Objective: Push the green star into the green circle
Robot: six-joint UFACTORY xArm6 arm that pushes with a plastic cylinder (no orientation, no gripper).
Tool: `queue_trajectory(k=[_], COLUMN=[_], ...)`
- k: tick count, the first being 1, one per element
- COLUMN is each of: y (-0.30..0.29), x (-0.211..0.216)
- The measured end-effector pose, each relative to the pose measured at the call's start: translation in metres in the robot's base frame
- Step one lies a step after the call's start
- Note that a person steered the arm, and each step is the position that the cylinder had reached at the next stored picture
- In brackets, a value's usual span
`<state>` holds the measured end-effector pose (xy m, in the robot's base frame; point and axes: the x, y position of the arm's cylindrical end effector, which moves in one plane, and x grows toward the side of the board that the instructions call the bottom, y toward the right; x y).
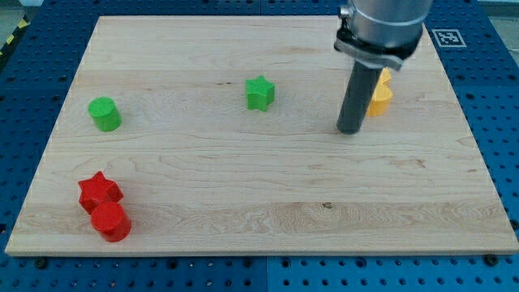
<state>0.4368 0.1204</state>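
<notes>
On the blue pegboard bench (32, 32) lies the wooden board (268, 203), by far the largest thing in view, filling most of the frame. Next in size is the arm (383, 24), coming down from the view's top right; it carries no claw at all, only a dark rod, so there is nothing to open or close. My tip (349, 130) rests on the board just beside the yellow block (379, 93), which sits behind the rod toward the view's upper right; whether rod and block touch I cannot tell.

The smaller pieces: a red star (99, 191) and a red cylinder (111, 221), touching, near the view's bottom left corner. The green circle (105, 113) stands at the view's left, well apart from everything else. The green star (259, 92) sits near the board's upper middle, between my tip and the circle.

That is the relation that matters: the star lies to the view's left of my tip and slightly higher, and the circle lies farther left again, a little lower than the star. Tip, star and circle are close to one line, so a leftward push looks right, after I first shift up a touch. The star has no long axis; one point faces the view's top.
</notes>
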Motion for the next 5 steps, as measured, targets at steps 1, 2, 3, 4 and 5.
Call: queue_trajectory(k=[1,2,3,4,5], y=[-0.015,-0.048,-0.064,-0.064,-0.075], x=[-0.020,-0.020,-0.020,-0.020,-0.020])
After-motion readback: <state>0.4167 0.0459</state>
